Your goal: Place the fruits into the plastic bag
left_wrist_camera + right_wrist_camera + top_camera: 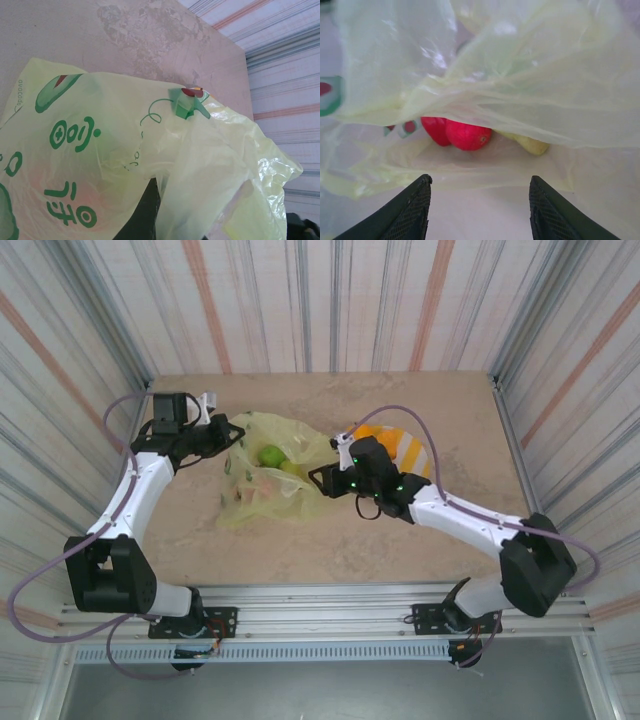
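The yellow-green plastic bag (268,488) lies crumpled mid-table, with a green fruit (270,455) showing through it. My left gripper (222,436) holds the bag's far-left edge; in the left wrist view the plastic bag (125,150) is draped over one dark finger (142,215), and the jaws look shut on the film. My right gripper (322,478) is at the bag's right-hand mouth, open and empty. Past that right gripper (479,200), inside the bag (520,75), lie a red fruit (468,134), another red fruit (435,129) and a pale yellow-green fruit (531,145).
A striped orange-and-white plate (405,448) sits behind the right wrist, partly hidden by it. Striped walls close in the table on three sides. Bare tabletop (330,550) lies in front of the bag.
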Controlling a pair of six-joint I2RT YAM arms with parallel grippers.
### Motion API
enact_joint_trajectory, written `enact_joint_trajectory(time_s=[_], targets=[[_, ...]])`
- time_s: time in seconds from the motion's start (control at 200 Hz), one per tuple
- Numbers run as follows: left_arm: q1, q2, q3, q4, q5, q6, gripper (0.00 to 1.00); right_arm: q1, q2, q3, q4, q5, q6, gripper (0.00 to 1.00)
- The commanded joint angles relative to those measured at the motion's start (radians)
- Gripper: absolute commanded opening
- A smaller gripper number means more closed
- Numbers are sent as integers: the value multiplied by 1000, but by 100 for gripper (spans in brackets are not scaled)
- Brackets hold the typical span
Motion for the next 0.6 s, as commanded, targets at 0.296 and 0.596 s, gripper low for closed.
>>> enact_joint_trajectory(time_s=[0.296, 0.596], targets=[[21, -19, -8, 0, -8, 7, 0, -185, -287, -77, -199, 223, -40, 72], [24, -14, -12, 3, -8, 4, 0, -322, -120, -34, -241, 189, 21, 96]])
